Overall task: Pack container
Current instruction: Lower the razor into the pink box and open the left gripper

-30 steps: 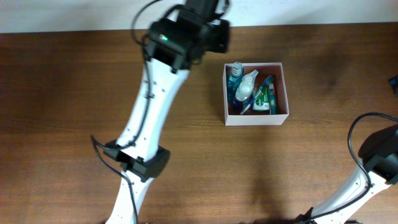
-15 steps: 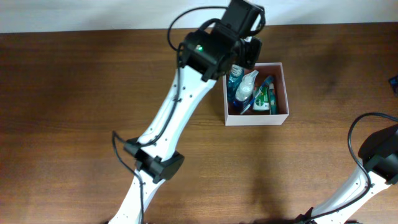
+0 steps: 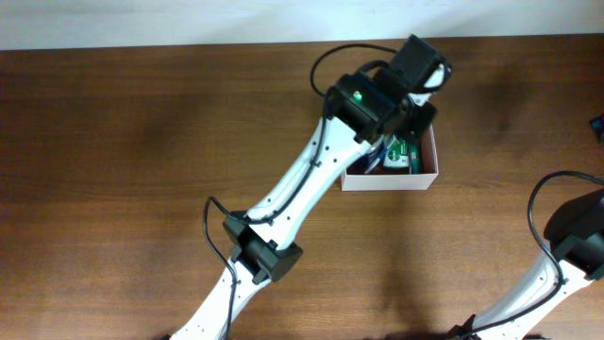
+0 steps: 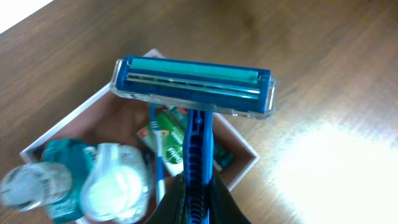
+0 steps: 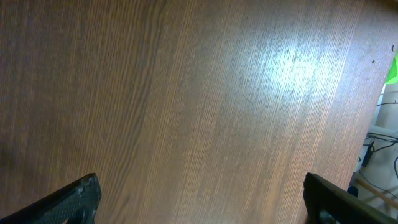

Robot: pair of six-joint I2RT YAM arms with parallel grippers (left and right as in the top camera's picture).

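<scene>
Your left arm (image 3: 311, 179) reaches from 7 o'clock in the overhead view up toward 2 o'clock. Its wrist hangs over the container (image 3: 396, 181), which sits on the brown tabletop (image 3: 142, 142) at about 2 o'clock from the middle. The wrist hides the container's back-left part from above. Only its white front wall, its right wall and a strip of the inside show.

In the left wrist view, your left fingers (image 4: 180, 202) are pinched tight on the handle of a blue razor (image 4: 193, 84). The handle runs straight up from 6 o'clock. The clear head with its teal strip lies crosswise at 12 o'clock. The razor is held in the air above the container, touching nothing inside, and its head overlaps the container's far edge.

Below the razor you can see the reddish-brown floor and what is already packed:
- a blue-green bottle (image 4: 59, 168) at 8 o'clock
- a white-topped bottle (image 4: 115, 186) just beside it
- a thin blue stick (image 4: 158, 165), perhaps a toothbrush, beside the razor handle
- a green packet (image 4: 171, 140) under the handle, toward the container's right corner

Your right arm (image 3: 566, 246) stays low at 4 o'clock in the overhead view, well apart from the container. Your right fingers (image 5: 68, 202) stand wide apart, with only bare wood between them.
</scene>
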